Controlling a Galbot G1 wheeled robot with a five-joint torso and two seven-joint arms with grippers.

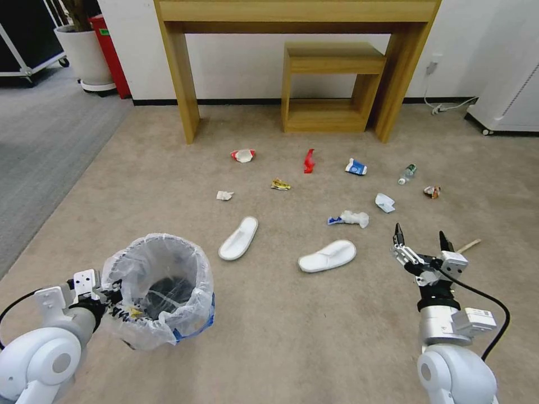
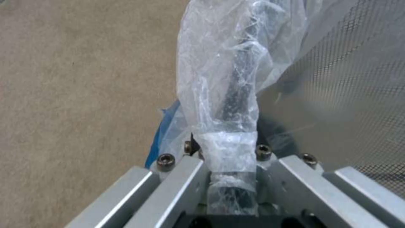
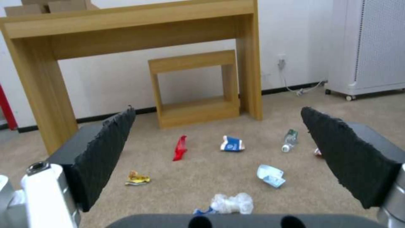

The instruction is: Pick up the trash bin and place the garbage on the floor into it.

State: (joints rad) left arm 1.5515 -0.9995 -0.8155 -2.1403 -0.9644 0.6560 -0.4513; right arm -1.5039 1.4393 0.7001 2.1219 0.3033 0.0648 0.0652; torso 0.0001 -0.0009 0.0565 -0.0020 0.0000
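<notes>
trash bin (image 1: 160, 289) left, garbage (image 1: 327, 256) scattered ahead before desk (image 1: 292, 22).

Trash bin (image 1: 163, 292): small, round, upright on carpet at robot's near left; crinkly translucent white bag liner folded over rim, blue patch low on side.

Garbage scattered on carpet ahead, none in bin:
- 2 white slippers (image 1: 238, 238) (image 1: 327, 256), flat, nearest the bin
- crushed red-white cup (image 1: 243, 155)
- red wrapper (image 1: 308, 161)
- blue-white carton (image 1: 355, 166)
- green-label bottle (image 1: 406, 174), on its side
- yellow wrapper (image 1: 280, 184)
- crumpled paper (image 1: 224, 195)
- wooden stick (image 1: 469, 245), far right
</notes>
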